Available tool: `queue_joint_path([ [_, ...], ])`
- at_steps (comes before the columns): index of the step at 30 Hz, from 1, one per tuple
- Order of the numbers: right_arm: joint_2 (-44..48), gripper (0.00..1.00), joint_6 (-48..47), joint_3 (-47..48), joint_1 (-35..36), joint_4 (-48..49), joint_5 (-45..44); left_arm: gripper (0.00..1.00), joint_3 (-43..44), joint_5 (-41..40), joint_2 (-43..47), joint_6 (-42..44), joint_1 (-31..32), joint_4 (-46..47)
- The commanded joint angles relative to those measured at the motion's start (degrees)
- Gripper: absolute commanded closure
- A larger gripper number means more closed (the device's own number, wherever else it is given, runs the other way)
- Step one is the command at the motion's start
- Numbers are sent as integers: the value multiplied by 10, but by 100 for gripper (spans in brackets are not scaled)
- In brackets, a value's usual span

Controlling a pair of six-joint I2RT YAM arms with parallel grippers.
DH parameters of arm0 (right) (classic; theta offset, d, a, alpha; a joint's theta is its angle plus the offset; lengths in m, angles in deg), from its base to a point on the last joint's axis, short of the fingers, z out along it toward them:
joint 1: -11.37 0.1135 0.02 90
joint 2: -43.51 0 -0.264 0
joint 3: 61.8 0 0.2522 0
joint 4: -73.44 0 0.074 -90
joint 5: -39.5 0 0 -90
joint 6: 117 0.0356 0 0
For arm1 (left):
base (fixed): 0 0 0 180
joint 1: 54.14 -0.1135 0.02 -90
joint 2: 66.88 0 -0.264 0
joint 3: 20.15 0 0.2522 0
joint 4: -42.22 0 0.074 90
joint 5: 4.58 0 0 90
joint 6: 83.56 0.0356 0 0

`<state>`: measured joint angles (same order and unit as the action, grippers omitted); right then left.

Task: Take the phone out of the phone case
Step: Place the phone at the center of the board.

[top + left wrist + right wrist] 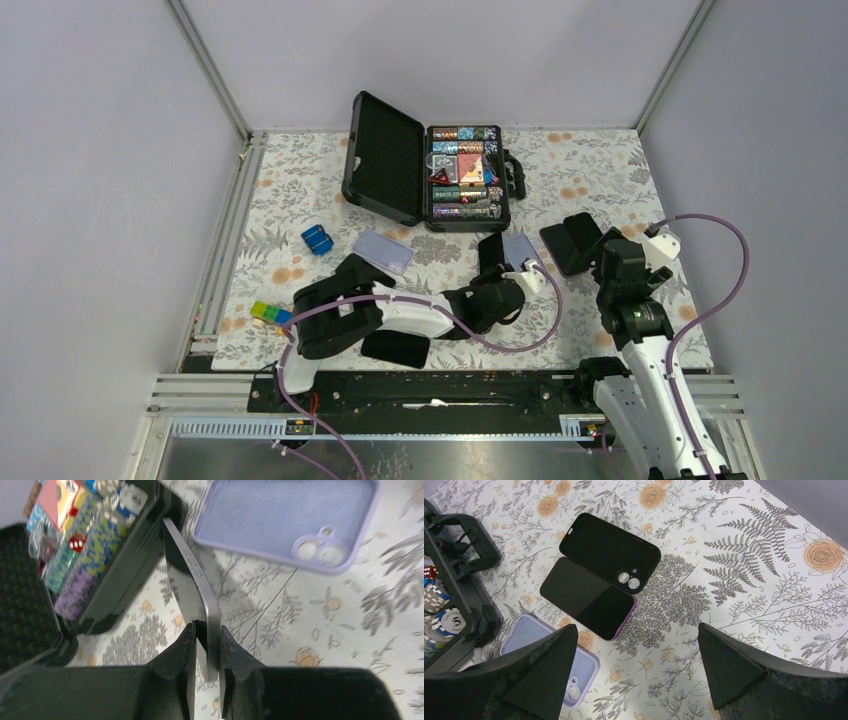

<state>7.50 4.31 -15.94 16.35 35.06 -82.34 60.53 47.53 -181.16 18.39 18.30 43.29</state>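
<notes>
My left gripper (207, 630) is shut on the bottom end of a dark phone (187, 580), which stands on its thin edge over the floral table. The empty lavender phone case (280, 515) lies open side up just beyond it, camera holes showing. From the top, the left gripper (492, 265) holds the phone (491, 248) beside the lavender case (519, 247). My right gripper (636, 630) hangs open above the table with nothing between its fingers; a corner of the lavender case (526, 632) shows to its left.
An empty black case (611, 550) and a second dark phone (586, 597) lie side by side ahead of the right gripper. An open black chip case (425, 175) stands at the back. A lavender slab (383, 252), a blue object (317, 239) and coloured blocks (270, 313) lie left.
</notes>
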Motion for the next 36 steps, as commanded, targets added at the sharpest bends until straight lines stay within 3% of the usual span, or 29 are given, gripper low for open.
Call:
queue_joint_path([
  [1,-5,4,-5,16,-10,5,3,100,-11,-42,-51,-97,0,-175],
  [6,-7,4,-3,14,-16,5,11,100,17,-88,-68,-118,15,-256],
  [14,1,4,-5,14,-21,5,22,98,35,-26,-80,-136,40,-250],
  [19,4,4,-6,14,-23,4,28,69,31,1,-56,-150,45,-246],
  [23,3,4,-9,19,-23,4,37,38,15,13,-19,-162,45,-235],
  [26,6,5,-10,22,-24,4,47,24,-6,25,25,-167,45,-215],
  [33,12,5,-19,42,-24,2,78,4,-27,39,142,-170,44,-184],
  [36,19,6,-24,54,-24,0,96,1,-45,28,205,-172,44,-177],
])
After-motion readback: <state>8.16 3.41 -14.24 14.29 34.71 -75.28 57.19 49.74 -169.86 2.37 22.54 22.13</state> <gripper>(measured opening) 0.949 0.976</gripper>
